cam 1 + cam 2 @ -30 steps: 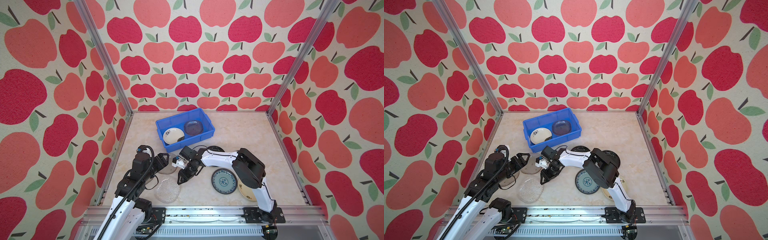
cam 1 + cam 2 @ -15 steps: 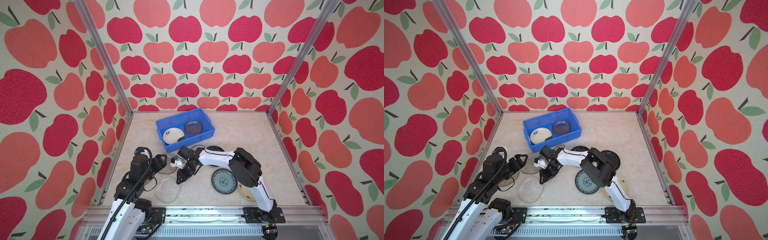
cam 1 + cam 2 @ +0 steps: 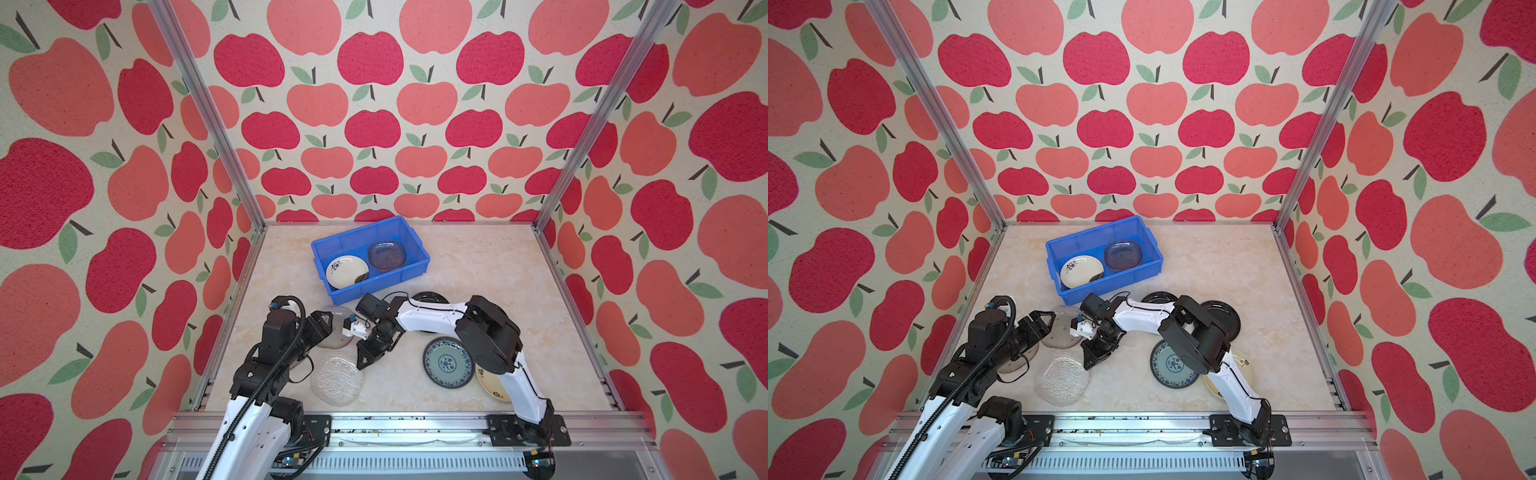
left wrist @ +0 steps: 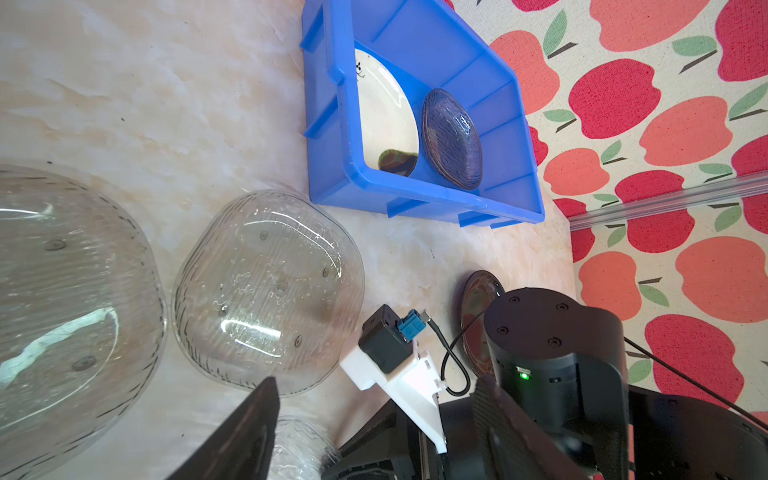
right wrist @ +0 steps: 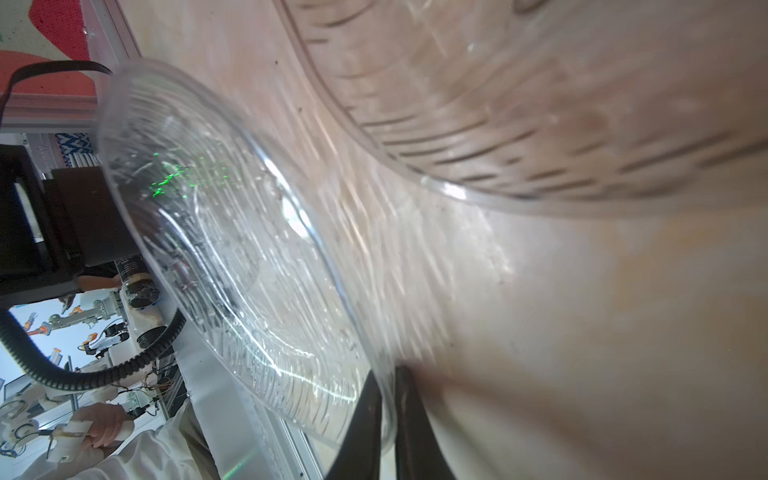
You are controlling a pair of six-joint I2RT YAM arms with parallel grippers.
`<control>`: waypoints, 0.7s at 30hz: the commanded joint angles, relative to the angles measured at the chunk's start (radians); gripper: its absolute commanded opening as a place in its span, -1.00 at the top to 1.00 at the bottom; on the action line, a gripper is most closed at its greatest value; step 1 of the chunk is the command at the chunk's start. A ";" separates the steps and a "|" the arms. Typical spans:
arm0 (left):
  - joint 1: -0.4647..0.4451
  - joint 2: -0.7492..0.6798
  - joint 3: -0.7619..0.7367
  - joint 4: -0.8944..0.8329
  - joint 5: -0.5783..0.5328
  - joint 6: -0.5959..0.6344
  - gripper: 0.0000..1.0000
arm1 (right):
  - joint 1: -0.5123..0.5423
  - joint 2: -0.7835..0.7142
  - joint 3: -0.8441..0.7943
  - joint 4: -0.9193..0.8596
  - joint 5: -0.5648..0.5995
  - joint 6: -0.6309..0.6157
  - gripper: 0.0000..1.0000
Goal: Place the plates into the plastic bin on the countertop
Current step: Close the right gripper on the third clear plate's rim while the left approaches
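Clear glass plate, lower centre of the desk: rim pinched between closed right fingers. Left fingers spread wide, empty, by smoky plate. Blue bin, upper centre, holds cream plate and dark glass plate.

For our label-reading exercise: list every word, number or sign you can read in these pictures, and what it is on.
Nothing here reads as text.
Cream plate outside the bin: dark marks, too small to read.
Dark tube in the right wrist view: faint print, blurred.
White plate in the bin: flower sprig, not writing.
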 commanded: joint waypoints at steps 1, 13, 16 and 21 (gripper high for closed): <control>0.005 0.007 0.001 0.003 0.019 0.023 -0.52 | 0.006 -0.048 -0.051 -0.022 0.035 -0.019 0.88; 0.005 0.184 0.040 0.174 0.124 0.104 -0.51 | -0.072 -0.254 -0.105 -0.137 0.121 -0.028 1.00; 0.002 0.273 0.086 0.226 0.200 0.146 -0.52 | -0.131 -0.296 -0.093 -0.217 0.136 -0.050 1.00; -0.026 0.399 0.143 0.331 0.276 0.185 -0.51 | -0.231 -0.347 -0.082 -0.305 0.167 -0.125 1.00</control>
